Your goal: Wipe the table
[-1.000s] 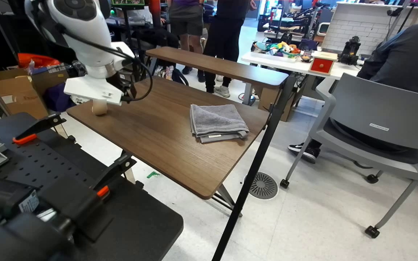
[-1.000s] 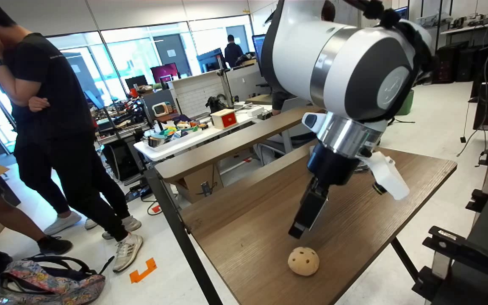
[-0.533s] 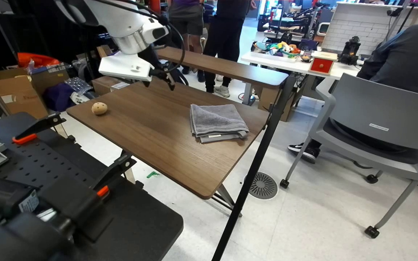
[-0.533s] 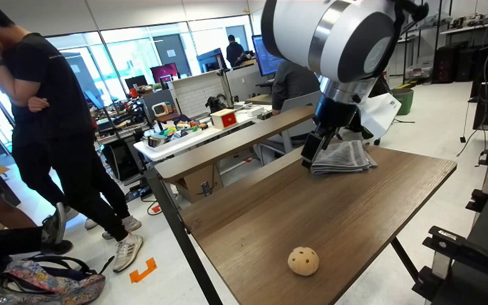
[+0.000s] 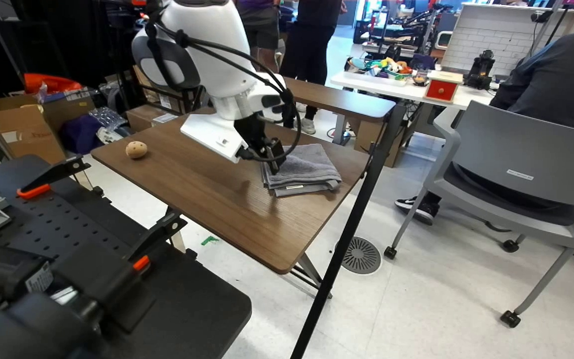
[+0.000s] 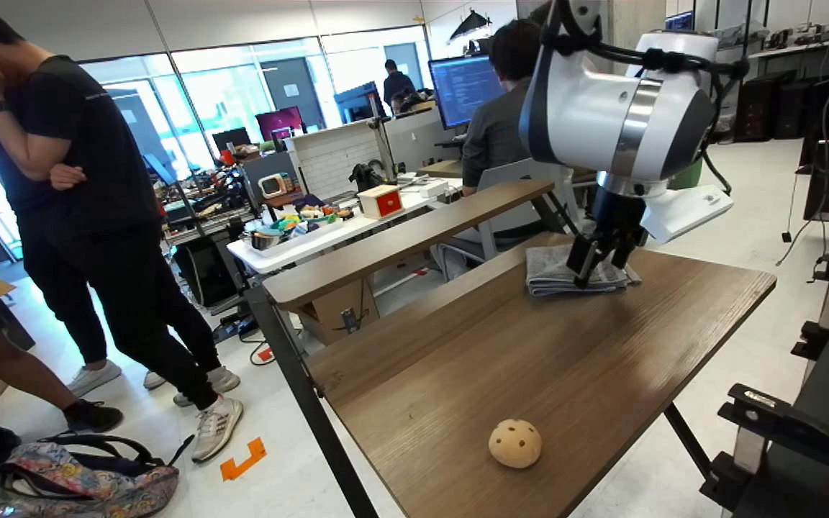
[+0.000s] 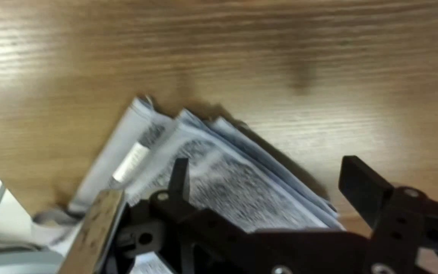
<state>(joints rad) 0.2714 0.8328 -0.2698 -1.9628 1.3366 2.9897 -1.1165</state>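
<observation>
You have no legible text: the label (image 5: 520, 174) on the chair (image 5: 531, 157), the tag (image 7: 130, 162) on the towel (image 7: 230, 182) and the lines (image 6: 459, 88) on the monitor (image 6: 466, 93) are too small or blurred to read.

A lab, by its look — robot arm (image 6: 594, 122), computer monitors (image 6: 461, 86), clamps (image 5: 155, 237) on a black bench (image 5: 197, 304).

Grey towel (image 5: 307, 168) on brown table (image 5: 197, 179); hand (image 5: 270, 159) over towel's edge

The wood-grain table (image 6: 544, 367) looks glossy, the towel (image 5: 309, 169) rough, matt cloth.
</observation>
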